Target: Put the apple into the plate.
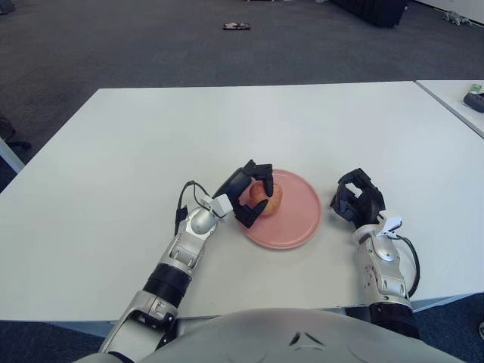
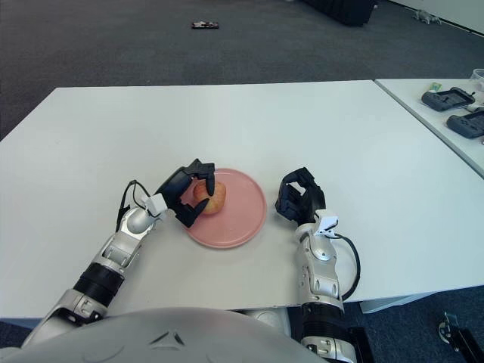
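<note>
A red-yellow apple (image 1: 272, 199) sits at the left part of a pink plate (image 1: 300, 206) on the white table (image 1: 227, 128). My left hand (image 1: 255, 198) reaches in from the plate's left edge, and its black fingers are wrapped over and under the apple. I cannot tell whether the apple touches the plate or hangs just above it. My right hand (image 1: 357, 198) shows just right of the plate, fingers curled, holding nothing.
A second white table (image 2: 439, 113) stands at the right with dark devices (image 2: 448, 97) on it. A small dark object (image 1: 236, 26) lies on the grey carpet far behind. The table's front edge is close to my body.
</note>
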